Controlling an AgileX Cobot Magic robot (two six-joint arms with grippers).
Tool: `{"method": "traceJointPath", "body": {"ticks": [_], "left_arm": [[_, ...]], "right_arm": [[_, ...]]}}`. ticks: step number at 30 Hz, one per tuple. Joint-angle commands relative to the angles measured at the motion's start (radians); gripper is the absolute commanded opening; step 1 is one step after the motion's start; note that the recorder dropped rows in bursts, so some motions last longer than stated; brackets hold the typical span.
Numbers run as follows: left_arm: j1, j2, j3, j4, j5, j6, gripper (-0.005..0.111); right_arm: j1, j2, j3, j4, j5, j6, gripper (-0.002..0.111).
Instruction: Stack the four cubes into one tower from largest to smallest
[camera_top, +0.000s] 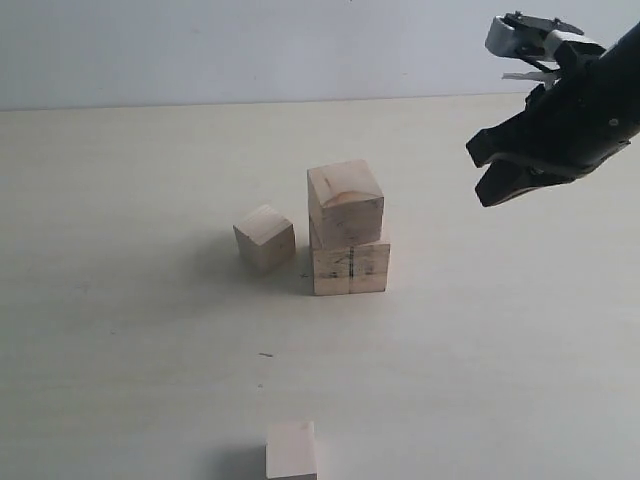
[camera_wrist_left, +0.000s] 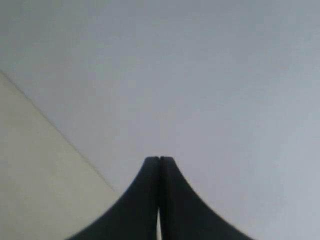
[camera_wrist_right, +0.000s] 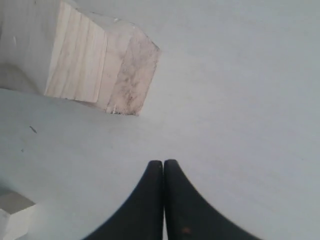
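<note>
The largest cube (camera_top: 350, 268), with a dark line on its front face, stands mid-table. The curved-grain cube (camera_top: 345, 205) rests on it, turned slightly. A smaller cube (camera_top: 265, 238) sits on the table just left of this two-block tower. The smallest cube (camera_top: 291, 450) lies near the front edge. My right gripper (camera_top: 480, 175) hangs shut and empty, high to the right of the stack. In the right wrist view, the right gripper (camera_wrist_right: 163, 162) points at bare table with a pale cube (camera_wrist_right: 100, 65) beyond it. The left gripper (camera_wrist_left: 159, 159) is shut and empty.
The pale tabletop (camera_top: 120, 300) runs back to a grey-white wall (camera_top: 250, 45). The left wrist view holds only that wall (camera_wrist_left: 200, 75) and a strip of table (camera_wrist_left: 35, 175). A pale block corner (camera_wrist_right: 11, 220) shows at the right wrist view's edge.
</note>
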Motion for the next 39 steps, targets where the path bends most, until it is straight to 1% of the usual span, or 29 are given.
{"method": "traceJointPath", "body": {"ticks": [1, 5, 6, 8, 9, 11, 13, 15, 16, 17, 18, 19, 20, 21, 23, 25, 26, 28, 29, 31, 33, 35, 39], "left_arm": [[-0.005, -0.006, -0.001, -0.012, -0.107, -0.145, 0.000], [-0.005, -0.006, -0.001, -0.012, -0.150, -0.139, 0.000], [-0.005, -0.006, -0.001, -0.014, -0.171, -0.170, 0.000], [-0.005, -0.006, -0.001, -0.015, -0.217, -0.287, 0.000], [-0.005, -0.006, -0.014, 0.008, -0.221, -0.312, 0.000], [-0.005, 0.047, -0.089, 0.131, -0.208, -0.321, 0.000], [-0.005, 0.157, -0.190, 0.299, -0.160, -0.381, 0.000], [-0.010, 0.296, -0.295, 0.498, -0.053, -0.473, 0.000], [-0.022, 0.383, -0.351, 0.622, 0.014, -0.507, 0.000], [-0.047, 0.477, -0.400, 0.726, 0.076, -0.521, 0.000], [-0.075, 0.551, -0.435, 0.775, 0.110, -0.521, 0.000], [-0.122, 0.642, -0.474, 0.803, 0.143, -0.506, 0.000], [-0.183, 0.727, -0.511, 0.805, 0.170, -0.473, 0.000], [-0.257, 0.806, -0.540, 0.801, 0.192, -0.439, 0.000], [-0.429, 0.955, -0.608, 0.793, 0.201, -0.396, 0.000], [-0.574, 1.084, -0.677, 0.808, 0.199, -0.334, 0.000], [-0.636, 1.155, -0.712, 0.819, 0.199, -0.296, 0.000], [-0.711, 1.271, -0.771, 0.819, 0.199, -0.275, 0.000], [-0.737, 1.328, -0.802, 0.819, 0.199, -0.286, 0.000], [-0.760, 1.413, -0.850, 0.794, 0.199, -0.320, 0.000], [-0.762, 1.490, -0.890, 0.783, 0.199, -0.371, 0.000], [-0.762, 1.550, -0.915, 0.783, 0.199, -0.405, 0.000], [-0.771, 1.624, -0.943, 0.781, 0.196, -0.421, 0.000]], "right_arm": [[-0.026, 0.053, -0.013, 0.075, -0.001, -0.011, 0.000], [-0.094, 0.172, -0.045, 0.363, 0.135, -0.218, 0.000], [-0.104, 0.185, -0.049, 0.420, 0.163, -0.260, 0.000], [-0.117, 0.191, -0.054, 0.478, 0.202, -0.313, 0.000], [-0.119, 0.191, -0.054, 0.488, 0.210, -0.325, 0.000], [-0.119, 0.189, -0.054, 0.489, 0.217, -0.325, 0.000], [-0.119, 0.185, -0.054, 0.489, 0.219, -0.325, 0.000], [-0.119, 0.185, -0.054, 0.490, 0.223, -0.327, 0.000], [-0.119, 0.185, -0.054, 0.490, 0.229, -0.327, 0.000], [-0.119, 0.185, -0.054, 0.492, 0.237, -0.327, 0.000], [-0.119, 0.185, -0.054, 0.492, 0.242, -0.327, 0.000], [-0.119, 0.185, -0.054, 0.495, 0.244, -0.327, 0.000], [-0.119, 0.185, -0.054, 0.501, 0.244, -0.324, 0.000], [-0.119, 0.185, -0.054, 0.516, 0.244, -0.324, 0.000], [-0.119, 0.185, -0.054, 0.546, 0.251, -0.324, 0.000], [-0.119, 0.185, -0.054, 0.570, 0.265, -0.328, 0.000], [-0.119, 0.185, -0.054, 0.578, 0.276, -0.336, 0.000], [-0.119, 0.185, -0.054, 0.582, 0.286, -0.344, 0.000], [-0.119, 0.185, -0.054, 0.582, 0.288, -0.344, 0.000], [-0.119, 0.185, -0.051, 0.595, 0.288, -0.344, 0.000], [-0.117, 0.185, -0.051, 0.598, 0.275, -0.344, 0.000], [-0.107, 0.187, -0.051, 0.573, 0.226, -0.339, 0.000], [-0.076, 0.210, -0.051, 0.553, 0.171, -0.311, 0.000]]}}
